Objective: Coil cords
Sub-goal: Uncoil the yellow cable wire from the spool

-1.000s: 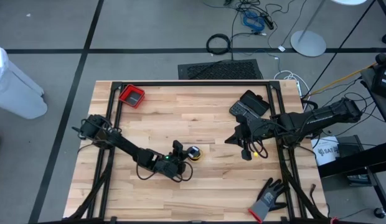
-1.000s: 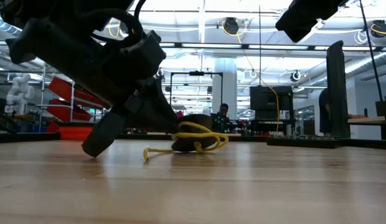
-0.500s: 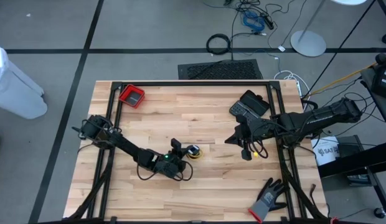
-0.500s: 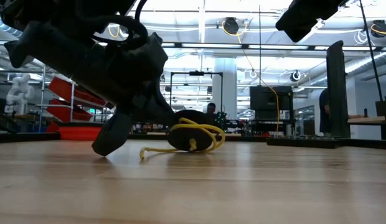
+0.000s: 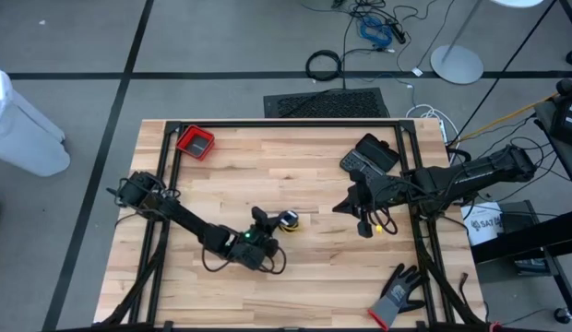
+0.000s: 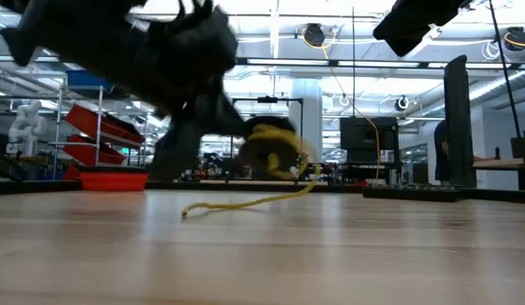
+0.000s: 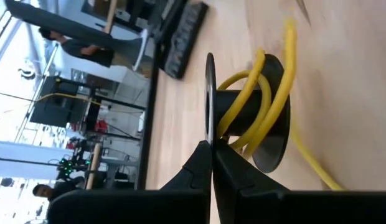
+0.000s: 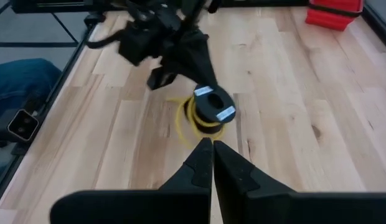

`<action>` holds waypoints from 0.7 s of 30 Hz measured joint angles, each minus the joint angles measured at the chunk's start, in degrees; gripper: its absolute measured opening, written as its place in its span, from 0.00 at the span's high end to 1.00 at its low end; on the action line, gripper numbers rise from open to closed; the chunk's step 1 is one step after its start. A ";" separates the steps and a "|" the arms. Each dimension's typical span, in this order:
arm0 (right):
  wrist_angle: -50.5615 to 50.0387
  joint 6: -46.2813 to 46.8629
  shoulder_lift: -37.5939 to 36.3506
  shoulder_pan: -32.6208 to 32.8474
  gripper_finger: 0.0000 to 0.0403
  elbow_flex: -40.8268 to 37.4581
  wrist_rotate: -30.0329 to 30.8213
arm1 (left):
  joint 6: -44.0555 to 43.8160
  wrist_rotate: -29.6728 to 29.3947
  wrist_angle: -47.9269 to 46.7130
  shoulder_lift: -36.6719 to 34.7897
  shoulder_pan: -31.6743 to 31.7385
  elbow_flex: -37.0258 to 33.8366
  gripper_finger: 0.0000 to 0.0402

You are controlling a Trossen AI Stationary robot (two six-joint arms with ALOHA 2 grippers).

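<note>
A small black spool (image 5: 287, 219) has a yellow cord (image 7: 268, 99) wound loosely round its core. My left gripper (image 5: 268, 223) is shut on it near the table's middle. In the low view the spool (image 6: 271, 148) hangs above the wood, and the cord's free tail (image 6: 237, 203) trails down onto the table. My right gripper (image 5: 341, 207) is shut on nothing and hovers above the table to the right of the spool. From there its wrist view shows the spool (image 8: 211, 106) and my left gripper (image 8: 174, 50) behind it. My left gripper pinches the rim of one spool flange (image 7: 209, 134) between its two fingers. The fingers come nearly level from the table's left, slanting slightly down. The spool is lifted clear of the table, tipped on its side, and the slack cord tail (image 6: 220, 206) lies on the wood.
A red tray (image 5: 196, 142) sits at the table's far left corner. A black device (image 5: 369, 155) lies at the far right, and a grey-black glove (image 5: 397, 295) at the near right corner. Bare wood lies between the arms and along the near edge.
My left gripper has risen and tipped upward, taking the spool with it. The spool stood on the table before and now hangs clear of it. The yellow cord's tail has stayed on the wood and is drawn out longer.
</note>
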 joint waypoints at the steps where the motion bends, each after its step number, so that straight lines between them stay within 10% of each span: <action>1: 0.07 0.00 0.00 0.00 1.00 0.00 0.71 | 0.00 -0.05 0.03 -0.03 -0.14 0.95 1.00; 12: 4.82 2.13 0.24 0.18 1.00 0.00 3.69 | 5.35 -0.60 -1.49 -2.91 -2.77 8.70 1.00; 21: 10.08 6.84 7.75 6.11 1.00 -0.02 3.86 | -12.92 4.18 -26.15 -16.32 -3.28 9.34 1.00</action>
